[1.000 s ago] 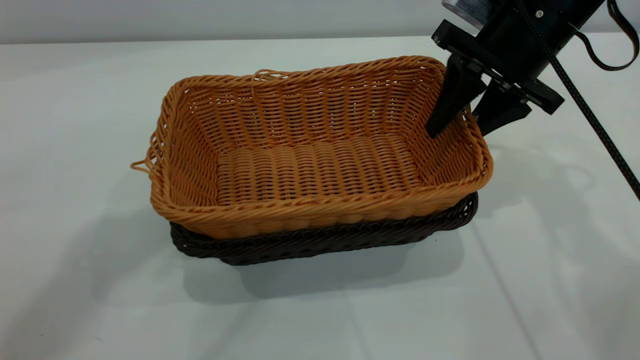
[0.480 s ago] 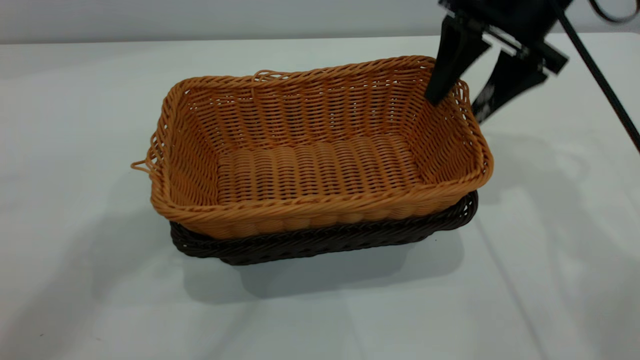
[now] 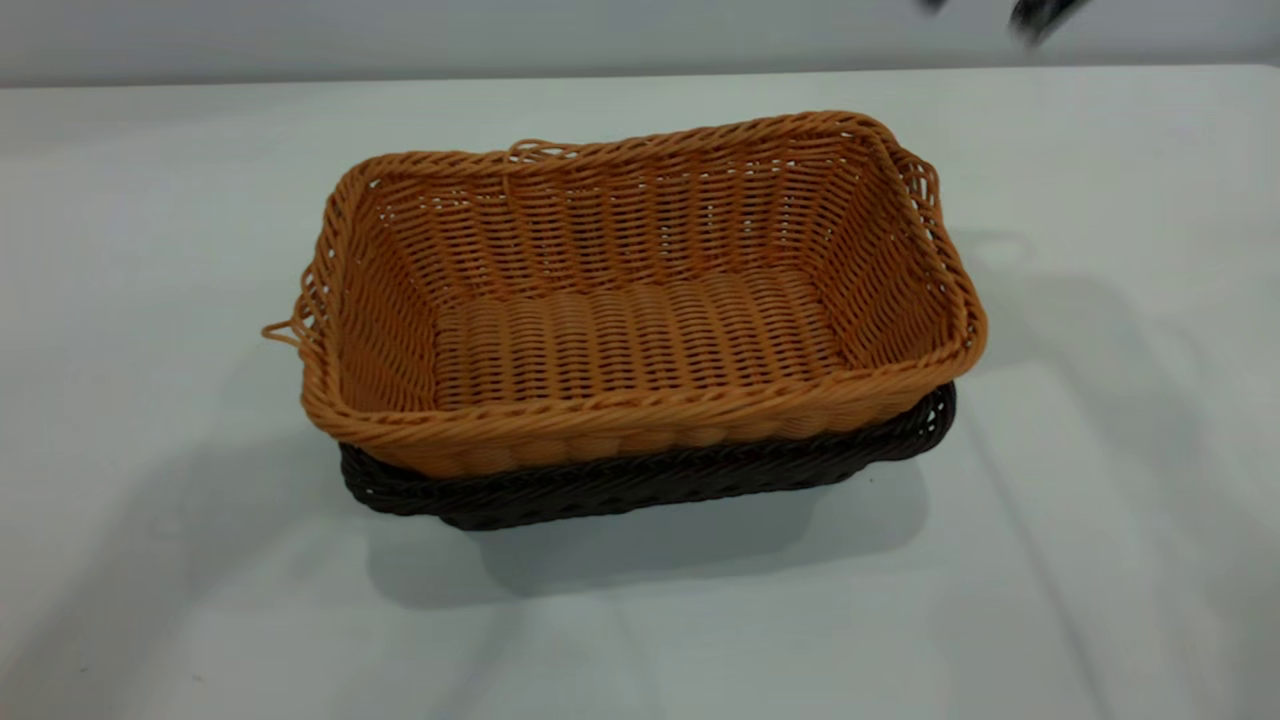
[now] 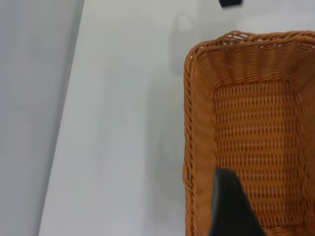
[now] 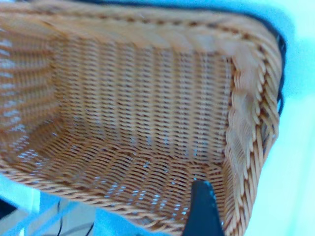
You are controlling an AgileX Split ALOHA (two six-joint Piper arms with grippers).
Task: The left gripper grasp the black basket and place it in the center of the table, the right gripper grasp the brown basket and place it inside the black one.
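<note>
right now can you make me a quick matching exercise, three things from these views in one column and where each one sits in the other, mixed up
Things:
1. brown basket
2. black basket
3. right gripper

Places:
A. directly on the table, under another basket
B. at the exterior view's top right edge, above the table
C. nested inside the other basket

Pairs: 1-C, 2-A, 3-B

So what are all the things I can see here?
brown basket: one, orange-tan wicker, sitting nested inside the dark one, mid-table.
black basket: one, very dark brown-black wicker, under the orange one; only its rim and lower side peek out.
table: one, plain white, under both baskets.
right hand: one, black, blurred at the top edge of the exterior view, above and apart from the baskets.
left hand: one, black; only a finger shows, in its own wrist view.
</note>
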